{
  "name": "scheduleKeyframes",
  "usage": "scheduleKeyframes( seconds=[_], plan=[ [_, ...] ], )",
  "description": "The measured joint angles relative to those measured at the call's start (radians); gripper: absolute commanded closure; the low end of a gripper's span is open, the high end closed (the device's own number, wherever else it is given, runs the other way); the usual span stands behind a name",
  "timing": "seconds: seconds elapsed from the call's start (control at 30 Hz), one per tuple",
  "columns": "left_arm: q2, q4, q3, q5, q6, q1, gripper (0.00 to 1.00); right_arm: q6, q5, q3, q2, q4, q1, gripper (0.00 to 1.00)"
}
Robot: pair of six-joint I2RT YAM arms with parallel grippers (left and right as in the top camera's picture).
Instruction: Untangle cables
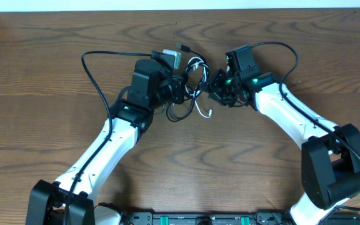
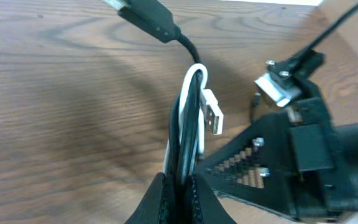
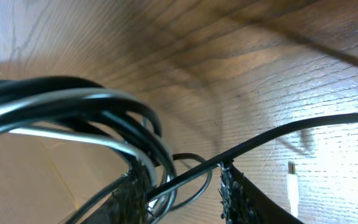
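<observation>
The cables [image 1: 195, 78], black cords and one white, hang in a tangled coil above the table's middle between my two grippers. My left gripper [image 1: 179, 87] is shut on a bundle of black and white cords [image 2: 190, 118], which rise from between its fingertips [image 2: 180, 186]. A white plug [image 2: 212, 112] and a black plug [image 2: 145, 14] stick out above. My right gripper [image 1: 215, 87] faces it from the right, jaws apart [image 3: 182, 193]. A looped bundle [image 3: 104, 115] rests against its left finger [image 3: 132, 196], and a thin black cord [image 3: 253, 144] crosses the gap.
The arms' own thicker black wires arc over the table at the left [image 1: 95, 72] and right [image 1: 289, 53]. The wooden table's far edge [image 1: 180, 9] runs close behind the tangle. A loose white plug end [image 3: 293, 180] hangs above the wood beside my right finger.
</observation>
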Motion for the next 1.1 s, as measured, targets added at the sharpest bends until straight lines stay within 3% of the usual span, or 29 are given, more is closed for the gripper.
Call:
scheduleKeyframes(
  seconds=[0.1, 0.17, 0.43, 0.5, 0.57, 0.67, 0.83, 0.93, 1.1],
  plan=[
    [0.000, 0.000, 0.000, 0.040, -0.003, 0.000, 0.92, 0.002, 0.006, 0.000, 0.000, 0.008, 0.003, 0.90],
    [0.000, -0.002, 0.000, 0.057, -0.004, 0.000, 0.93, 0.012, 0.010, 0.000, 0.000, 0.010, 0.005, 0.99],
    [0.000, -0.006, 0.000, 0.077, -0.034, 0.000, 0.93, -0.002, 0.010, 0.000, 0.000, 0.010, 0.005, 0.99],
    [0.000, -0.007, 0.000, 0.080, -0.034, 0.000, 0.93, -0.020, 0.005, 0.000, 0.000, 0.007, 0.005, 0.81],
    [0.000, -0.007, 0.000, 0.080, -0.037, 0.000, 0.93, -0.041, 0.000, 0.000, 0.000, -0.003, 0.005, 0.54],
    [0.000, -0.007, 0.000, 0.065, -0.042, 0.000, 0.92, -0.051, -0.005, 0.000, 0.000, -0.010, 0.005, 0.43],
    [0.000, -0.007, 0.000, -0.020, -0.049, 0.000, 0.93, -0.032, -0.012, 0.000, 0.000, -0.047, -0.014, 0.36],
    [0.000, -0.006, 0.000, -0.052, -0.049, 0.000, 0.93, -0.005, -0.013, 0.000, 0.000, -0.052, -0.039, 0.46],
    [0.000, -0.006, 0.000, -0.071, -0.053, 0.000, 0.93, 0.065, -0.013, 0.000, 0.000, -0.053, -0.043, 0.41]
  ],
)
